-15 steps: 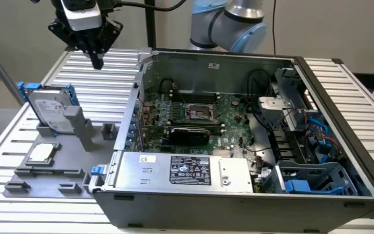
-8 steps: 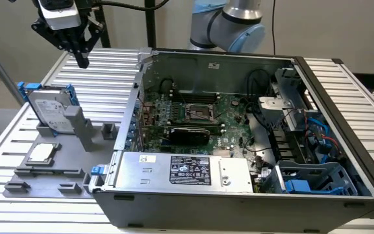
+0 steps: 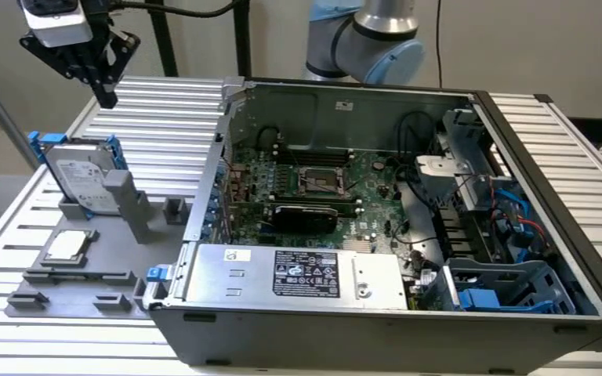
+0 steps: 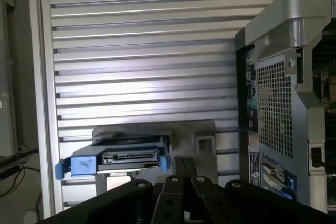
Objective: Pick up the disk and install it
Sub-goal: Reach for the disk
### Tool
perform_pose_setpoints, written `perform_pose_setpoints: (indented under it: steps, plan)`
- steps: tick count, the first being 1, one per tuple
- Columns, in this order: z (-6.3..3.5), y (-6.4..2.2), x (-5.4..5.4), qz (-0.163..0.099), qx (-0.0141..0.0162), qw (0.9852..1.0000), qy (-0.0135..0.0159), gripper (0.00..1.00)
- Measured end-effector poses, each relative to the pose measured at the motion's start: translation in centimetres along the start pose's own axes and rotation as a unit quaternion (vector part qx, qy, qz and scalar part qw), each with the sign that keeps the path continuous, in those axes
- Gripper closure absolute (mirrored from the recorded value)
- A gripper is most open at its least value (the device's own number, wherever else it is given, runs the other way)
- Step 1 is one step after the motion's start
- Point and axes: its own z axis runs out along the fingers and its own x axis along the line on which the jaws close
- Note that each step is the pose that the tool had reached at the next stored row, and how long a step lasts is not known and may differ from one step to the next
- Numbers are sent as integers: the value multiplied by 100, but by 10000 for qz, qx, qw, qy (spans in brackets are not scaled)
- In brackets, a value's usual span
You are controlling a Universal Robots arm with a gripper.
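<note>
On the table [image 3: 175, 102] beside the open computer case [image 3: 209, 345], the disk [image 3: 79, 176] stands in its grey holder [image 3: 134, 210], not yet picked up; the claw [image 3: 106, 95] hangs above, closed and empty

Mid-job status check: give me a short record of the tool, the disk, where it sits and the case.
tool: black tool, shut, holding nothing
tool position: raised above the disk, apart from it
disk: silver-grey metal hard drive with white label and blue plastic rails, standing on edge
support: grey plastic holder on the slatted metal table
disk status: not yet picked up
case: open grey metal computer case, on the exterior view's right of the holder
</note>
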Motion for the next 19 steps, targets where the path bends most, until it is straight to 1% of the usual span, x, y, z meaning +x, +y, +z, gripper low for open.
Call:
perform_pose_setpoints:
  steps: [14,19]
  plan:
    - [101,-40,637,0,9,10000,8,100]
    - [137,-57,865,1,13,10000,19,100]
